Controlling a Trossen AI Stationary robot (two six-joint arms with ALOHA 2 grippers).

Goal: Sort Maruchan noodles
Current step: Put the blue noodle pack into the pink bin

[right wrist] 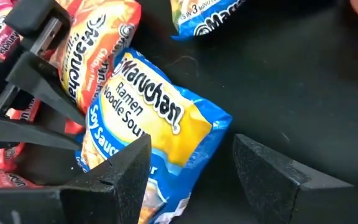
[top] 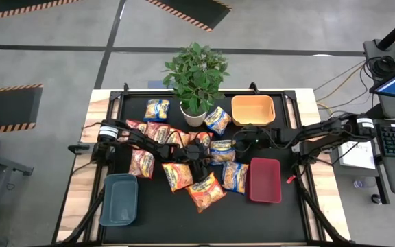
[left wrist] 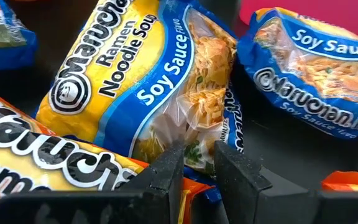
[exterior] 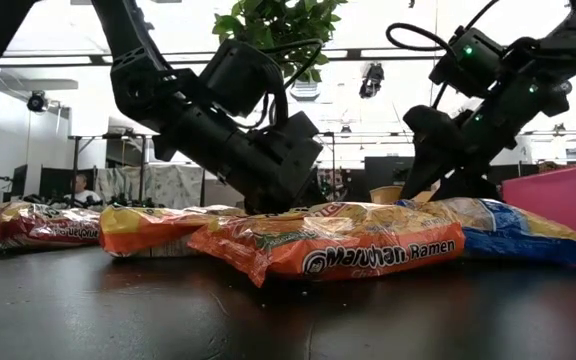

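Black table mat [top: 163,219], scattered Maruchan noodles [top: 205,191], three bins [top: 120,200], potted plant [top: 196,77]

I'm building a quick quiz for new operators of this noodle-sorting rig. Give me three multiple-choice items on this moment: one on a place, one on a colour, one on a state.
1. Where does the orange bin stand?
A) beside the potted plant at the table's far edge
B) between the other two bins
C) on the floor

2. What colour is the bin on the left arm's side?
A) red
B) grey-blue
C) green

3. How does the right pincer stand?
A) shut on a red packet
B) out of sight
C) open, at a blue-and-yellow packet

Answers: A, the high view shows the orange bin right next to the potted plant. B, the grey-blue bin lies near the left arm's base. C, the right wrist view shows the fingers wide apart with nothing clamped. The left pincer is low at mid-table.
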